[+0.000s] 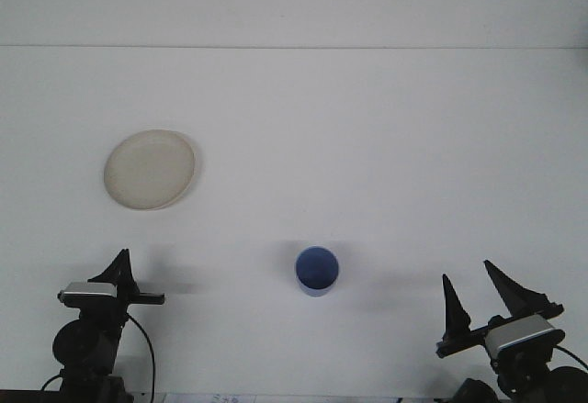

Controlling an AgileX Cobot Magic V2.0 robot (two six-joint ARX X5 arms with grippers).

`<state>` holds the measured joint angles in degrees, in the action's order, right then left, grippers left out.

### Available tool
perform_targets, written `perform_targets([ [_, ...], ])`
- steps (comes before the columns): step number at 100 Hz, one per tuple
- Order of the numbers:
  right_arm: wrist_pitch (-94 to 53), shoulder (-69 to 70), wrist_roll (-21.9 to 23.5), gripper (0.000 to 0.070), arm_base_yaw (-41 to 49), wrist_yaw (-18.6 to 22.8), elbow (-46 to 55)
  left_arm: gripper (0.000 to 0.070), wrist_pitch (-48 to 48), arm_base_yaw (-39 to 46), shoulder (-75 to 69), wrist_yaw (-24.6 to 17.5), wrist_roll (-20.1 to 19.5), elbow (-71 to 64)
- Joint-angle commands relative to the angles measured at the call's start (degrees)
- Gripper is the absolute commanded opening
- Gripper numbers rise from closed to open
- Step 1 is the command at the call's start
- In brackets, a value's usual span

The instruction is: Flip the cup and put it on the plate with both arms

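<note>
A blue cup (317,270) stands upright on the white table, its mouth facing up, near the front middle. A cream plate (150,169) lies flat at the left, well behind the cup. My right gripper (476,293) is open at the front right corner, a good way right of the cup, with nothing between its fingers. My left gripper (120,266) sits at the front left, in front of the plate; its fingers overlap from this angle.
The white table (367,146) runs back to a pale wall. A black cable (145,348) hangs by the left arm near the front edge.
</note>
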<state>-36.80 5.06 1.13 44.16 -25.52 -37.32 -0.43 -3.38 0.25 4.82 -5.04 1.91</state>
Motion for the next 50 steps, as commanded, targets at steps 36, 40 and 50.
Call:
perform_targets([
  [36, 0.3, 0.2, 0.4, 0.0470, 0.5, 0.0, -0.3, 0.0013, 0.8, 0.1, -0.1, 0.3, 10.9, -1.1],
  [40, 0.2, 0.2, 0.4, 0.0470, 0.5, 0.0, -0.3, 0.0012, 1.4, 0.1, -0.1, 0.2, 12.6, -1.1],
  [50, -0.4, 0.2, 0.4, 0.0470, 0.5, 0.0, -0.3, 0.0010, 3.6, 0.1, -0.1, 0.1, 16.8, -0.7],
])
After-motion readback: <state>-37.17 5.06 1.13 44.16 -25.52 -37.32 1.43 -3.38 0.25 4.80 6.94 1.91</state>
